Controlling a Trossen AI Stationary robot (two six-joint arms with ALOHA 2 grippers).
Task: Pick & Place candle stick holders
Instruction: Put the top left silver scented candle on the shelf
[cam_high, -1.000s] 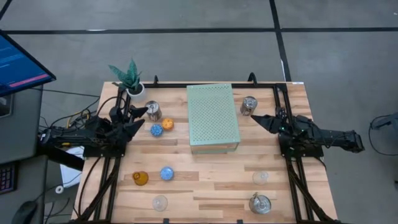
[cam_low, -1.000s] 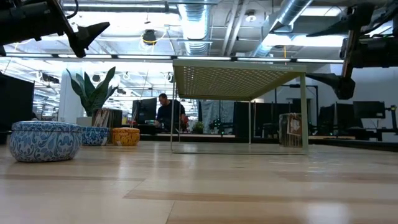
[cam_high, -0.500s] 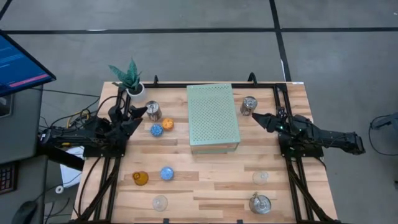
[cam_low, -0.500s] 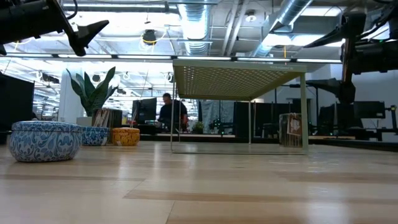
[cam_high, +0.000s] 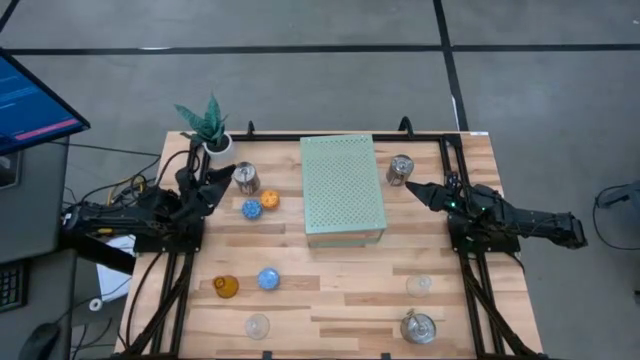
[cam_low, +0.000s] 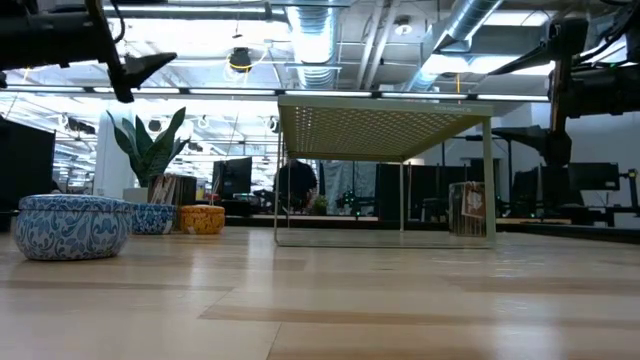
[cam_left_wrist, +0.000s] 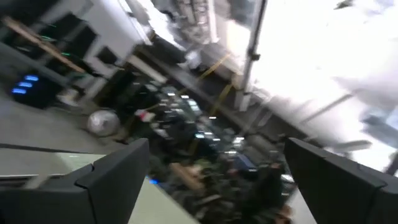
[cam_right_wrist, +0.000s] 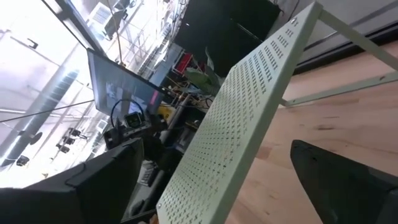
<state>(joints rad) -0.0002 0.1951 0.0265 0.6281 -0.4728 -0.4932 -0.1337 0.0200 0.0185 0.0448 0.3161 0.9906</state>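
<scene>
- The wooden table is made of light planks.
- A big pale-green open stand with little holes in its top stands in the middle.
- A green plant in a white pot sits at a far corner.
- Near the plant are a silver cup, a blue holder and an orange holder.
- Another silver cup sits on the other side of the stand.
- Nearer the front are an amber glass, a blue holder, two clear glasses and a silver cup.
</scene>
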